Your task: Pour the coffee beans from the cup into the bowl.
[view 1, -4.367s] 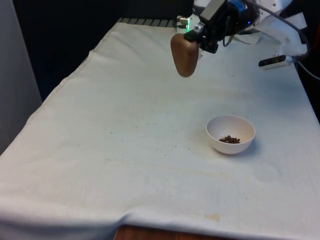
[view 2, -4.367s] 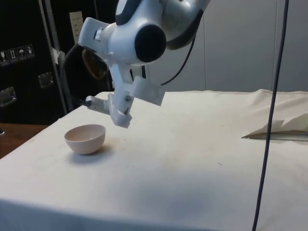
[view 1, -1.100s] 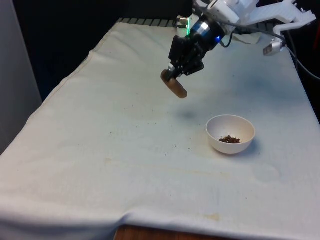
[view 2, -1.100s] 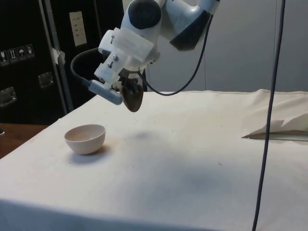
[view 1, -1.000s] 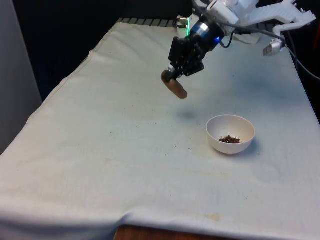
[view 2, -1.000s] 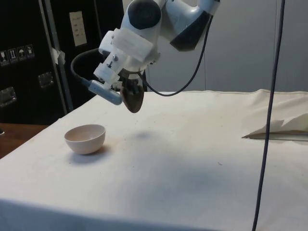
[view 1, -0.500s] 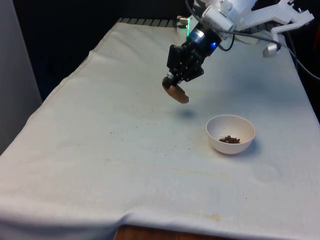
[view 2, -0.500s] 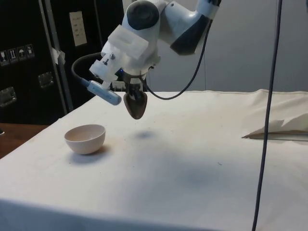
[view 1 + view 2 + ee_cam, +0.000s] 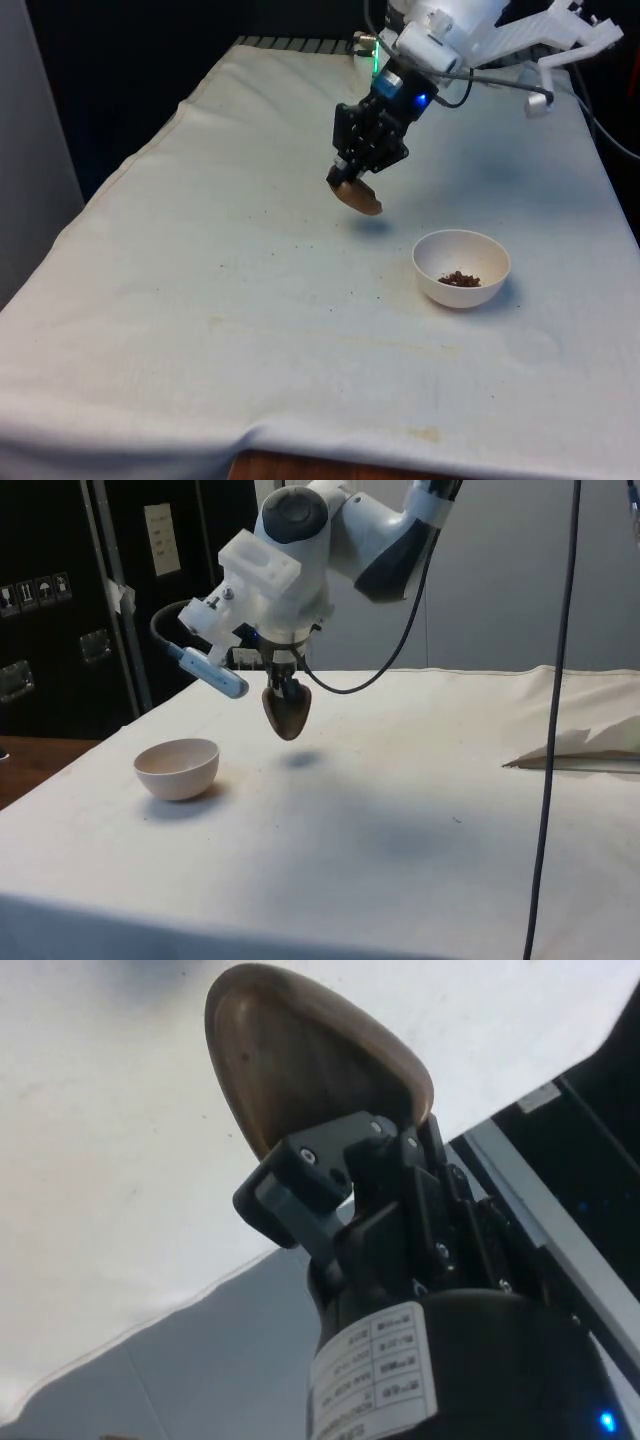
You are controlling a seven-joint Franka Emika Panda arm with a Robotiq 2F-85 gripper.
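Note:
My gripper (image 9: 352, 172) is shut on the rim of a brown wooden cup (image 9: 358, 198), which hangs tilted a little above the cloth. In the side view the cup (image 9: 286, 711) hangs below the gripper (image 9: 283, 683), to the right of the bowl. The wrist view has the cup (image 9: 300, 1060) clamped between the black fingers (image 9: 320, 1185), its inside looking bare. A white bowl (image 9: 461, 268) with coffee beans (image 9: 459, 279) in it stands on the cloth, nearer the camera and to the front view's right of the cup. The bowl (image 9: 177, 768) is well apart from the cup.
The white cloth (image 9: 250, 300) covers the whole table, with small dark specks between the cup and the bowl. A black cable (image 9: 550, 740) hangs down at the right of the side view. A fold of cloth (image 9: 585, 748) lies at the table's far side there.
The gripper has come down towards the cloth with the cup and shifted slightly towards the camera in the front view. The cup has turned closer to upright. The bowl has stayed put.

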